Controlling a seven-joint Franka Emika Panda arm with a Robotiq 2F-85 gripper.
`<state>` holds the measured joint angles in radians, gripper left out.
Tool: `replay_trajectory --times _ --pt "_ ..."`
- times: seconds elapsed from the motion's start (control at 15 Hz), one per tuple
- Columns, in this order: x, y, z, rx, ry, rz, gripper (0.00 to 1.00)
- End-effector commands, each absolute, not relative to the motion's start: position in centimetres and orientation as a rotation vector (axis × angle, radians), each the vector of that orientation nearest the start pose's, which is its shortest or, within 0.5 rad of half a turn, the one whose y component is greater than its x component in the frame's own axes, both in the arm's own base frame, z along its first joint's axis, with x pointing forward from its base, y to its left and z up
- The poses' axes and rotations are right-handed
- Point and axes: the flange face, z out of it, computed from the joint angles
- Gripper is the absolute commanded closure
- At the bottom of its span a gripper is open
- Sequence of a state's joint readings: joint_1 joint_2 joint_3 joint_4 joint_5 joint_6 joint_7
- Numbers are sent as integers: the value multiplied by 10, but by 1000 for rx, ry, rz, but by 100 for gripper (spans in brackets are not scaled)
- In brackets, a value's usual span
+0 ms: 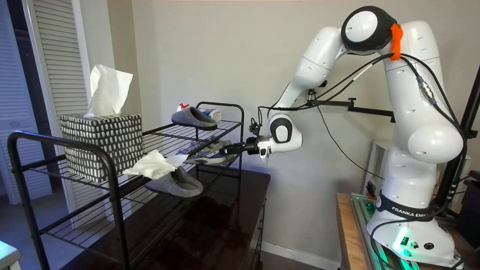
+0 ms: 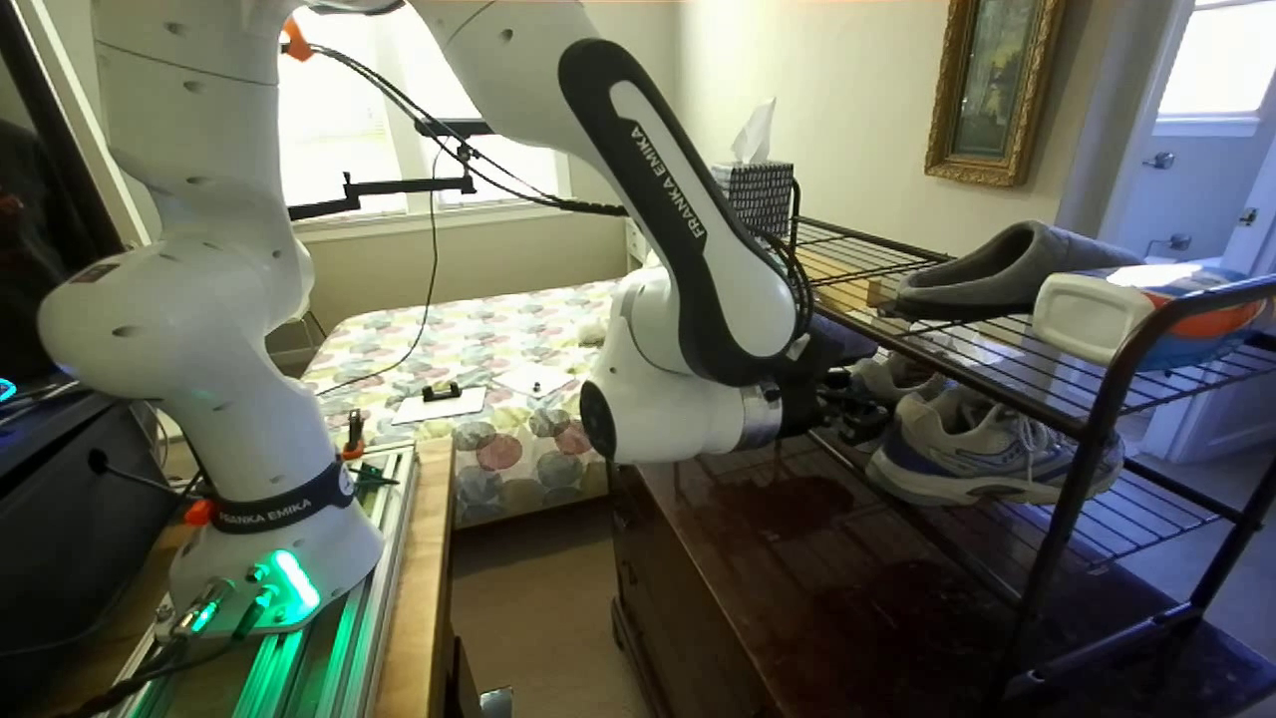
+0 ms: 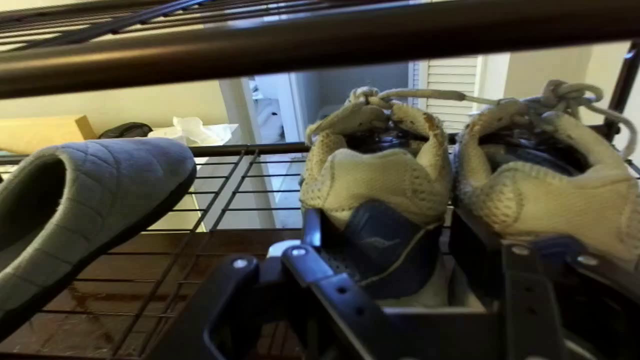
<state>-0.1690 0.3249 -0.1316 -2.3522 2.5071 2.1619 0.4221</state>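
we've got gripper [image 3: 392, 237] spread wide astride one sneaker [image 3: 380, 190] at the heel, on lower rack shelf [image 3: 275, 148]; we'd guess light, squashy mesh, not fragile; best hold: stiffer heel sides.

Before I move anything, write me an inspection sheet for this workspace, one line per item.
Surface: dark dresser, wire rack standing on it.
Sneakers: pair side by side on the rack's lower level.
Clutter: one grey slipper above, another below; tissue box and a container on the upper level.
Fingers: open, either side of one heel; contact unclear.
Cables: black, running along the arm, held by an orange clip.
Surroundings: bed, framed picture on the wall.
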Motion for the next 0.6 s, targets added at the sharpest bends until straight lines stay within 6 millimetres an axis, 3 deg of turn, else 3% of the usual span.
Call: replay_trajectory --times 0.0,0.27,0.33,0.53 --pt "503 -128 191 -111 1852 196 58" --pt "501 -112 184 -139 1926 228 58" --pt "499 -108 184 -149 1944 235 8" --pt "493 -103 185 -160 1953 248 0"
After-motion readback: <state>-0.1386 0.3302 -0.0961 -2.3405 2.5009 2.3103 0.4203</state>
